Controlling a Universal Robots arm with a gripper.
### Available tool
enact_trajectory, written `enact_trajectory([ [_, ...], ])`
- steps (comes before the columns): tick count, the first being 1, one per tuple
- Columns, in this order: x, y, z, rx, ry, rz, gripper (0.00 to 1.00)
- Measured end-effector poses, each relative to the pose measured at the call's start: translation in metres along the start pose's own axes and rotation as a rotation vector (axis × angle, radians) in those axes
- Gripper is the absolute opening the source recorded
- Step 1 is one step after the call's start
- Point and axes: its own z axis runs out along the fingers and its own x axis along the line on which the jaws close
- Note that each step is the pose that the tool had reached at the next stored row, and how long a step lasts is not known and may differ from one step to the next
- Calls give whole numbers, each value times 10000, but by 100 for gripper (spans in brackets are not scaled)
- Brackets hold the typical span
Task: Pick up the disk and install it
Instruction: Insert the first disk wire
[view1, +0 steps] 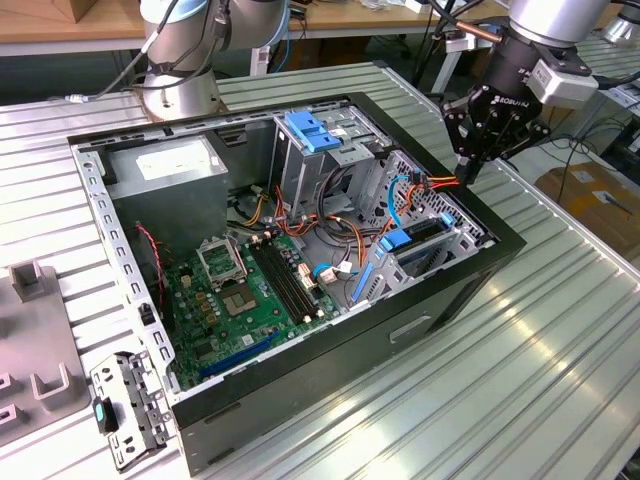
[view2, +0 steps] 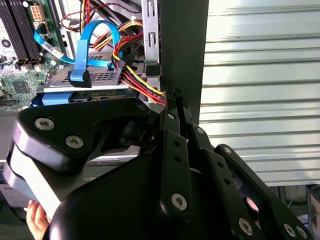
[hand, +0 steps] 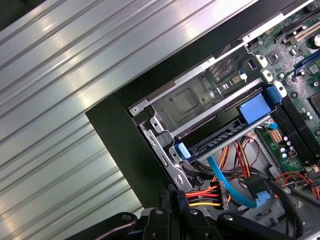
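Note:
An open black computer case lies on the ribbed metal table. In the drive cage at its corner a flat slab that looks like the disk sits in a blue-tabbed carrier, label hidden. A blue data cable and a red-yellow-black power lead reach its end. My gripper hangs just over the case wall beside that cage, closed on the power lead's wires. I see the power lead held between the fingers.
The grey power-supply box and the blue latch piece are at the case's far side, with the motherboard in the middle. Another arm's base stands behind. Grey fixtures lie at the exterior view's left. A person's fingers show.

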Motion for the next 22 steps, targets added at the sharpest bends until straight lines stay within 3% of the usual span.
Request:
enact_trajectory([
  [22,-37,24,-1,0,0,0,16],
])
